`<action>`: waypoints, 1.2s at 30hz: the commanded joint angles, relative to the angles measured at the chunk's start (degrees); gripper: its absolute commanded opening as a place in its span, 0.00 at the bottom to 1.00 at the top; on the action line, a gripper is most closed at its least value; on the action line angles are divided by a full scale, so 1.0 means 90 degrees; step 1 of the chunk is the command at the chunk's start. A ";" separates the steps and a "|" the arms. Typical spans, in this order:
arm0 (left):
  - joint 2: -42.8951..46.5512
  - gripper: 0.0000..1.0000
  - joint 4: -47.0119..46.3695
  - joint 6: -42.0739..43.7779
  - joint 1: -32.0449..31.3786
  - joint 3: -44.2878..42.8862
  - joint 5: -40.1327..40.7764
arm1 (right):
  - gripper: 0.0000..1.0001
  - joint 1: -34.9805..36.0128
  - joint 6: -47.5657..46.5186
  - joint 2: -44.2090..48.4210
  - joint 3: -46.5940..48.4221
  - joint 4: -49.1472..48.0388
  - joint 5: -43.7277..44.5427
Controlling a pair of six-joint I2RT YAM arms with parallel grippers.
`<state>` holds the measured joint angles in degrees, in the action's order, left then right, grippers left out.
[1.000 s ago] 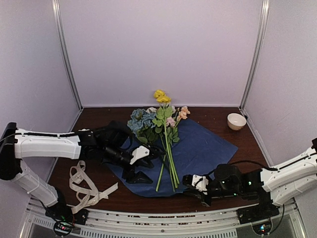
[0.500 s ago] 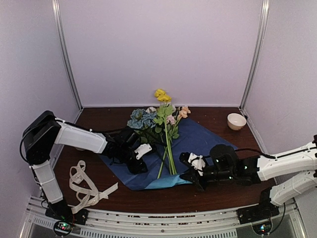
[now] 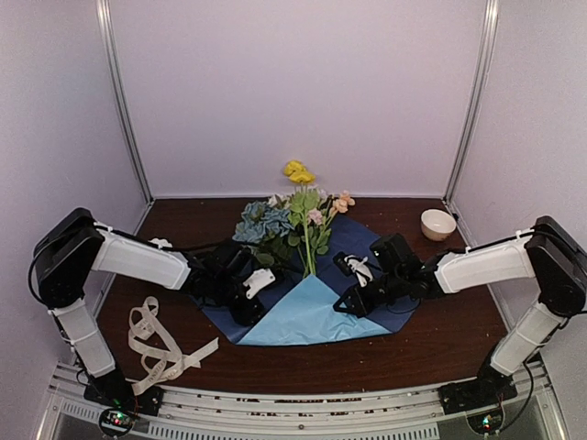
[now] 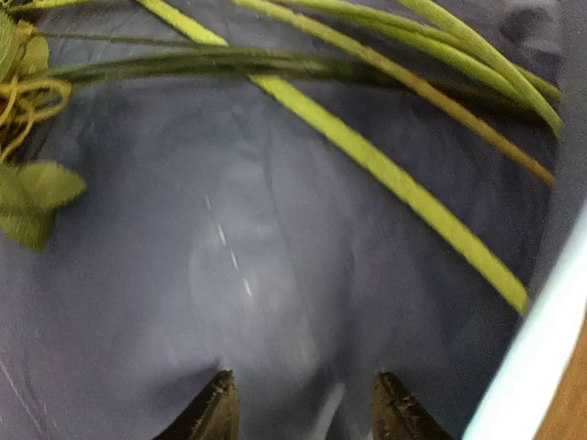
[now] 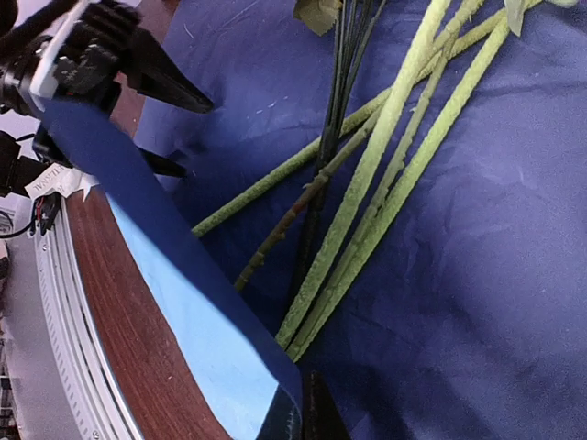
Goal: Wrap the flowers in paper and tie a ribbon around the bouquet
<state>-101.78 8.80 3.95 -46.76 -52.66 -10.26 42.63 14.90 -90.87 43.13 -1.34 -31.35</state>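
The flowers (image 3: 298,206) lie on the dark navy paper (image 3: 390,261), blooms toward the back wall. Their green stems (image 5: 385,156) run toward me under a raised flap that shows the paper's light-blue face (image 3: 298,316). My right gripper (image 3: 353,291) is shut on the edge of that flap (image 5: 211,348), just past the stem ends, seen up close as the right gripper (image 5: 307,412). My left gripper (image 3: 246,298) rests on the paper left of the stems. In its own view the left gripper (image 4: 303,403) has both tips apart on the navy sheet, holding nothing. The ribbon (image 3: 156,344) lies looped at the near left.
A white scalloped bowl (image 3: 437,224) stands at the back right on the brown table (image 3: 459,321). Metal frame posts rise at both rear corners. The rail at the table's near edge runs in front of the folded paper.
My right gripper has carried the paper's near corner up and back over the stems, turning the light-blue face upward. The left gripper has shifted a little on the paper and narrowed.
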 commanded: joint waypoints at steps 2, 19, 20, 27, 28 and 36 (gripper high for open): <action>0.1316 0.59 -0.0067 0.0211 -0.0049 0.0526 -0.0449 | 0.00 -0.0049 0.0175 -0.0226 0.0304 0.0323 -0.0211; 0.0398 0.61 0.0485 -0.0516 -0.0351 0.0099 -0.1545 | 0.00 -0.0079 0.0112 -0.0504 0.0559 0.0638 0.0148; 0.0311 0.45 0.0463 -0.0521 -0.0353 0.0053 -0.1771 | 0.00 -0.0079 0.0075 -0.0496 0.0559 0.0693 0.0199; 0.0157 0.00 0.0442 -0.0700 -0.0341 0.0089 -0.2268 | 0.23 -0.0079 -0.0113 -0.0076 0.0470 0.1167 0.0269; 0.0149 0.00 0.0484 -0.0722 -0.0341 0.0103 -0.2217 | 0.25 -0.0079 -0.0155 0.0052 0.0433 0.1312 0.0345; -0.0295 0.00 0.1060 -0.1198 -0.0327 -0.0063 -0.1773 | 0.30 0.0183 0.0069 0.1753 0.0050 0.2377 0.1991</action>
<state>-101.54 15.00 -3.84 -49.93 -51.57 -27.46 42.57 14.22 -82.83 45.69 14.98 -22.94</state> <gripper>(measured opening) 0.014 0.300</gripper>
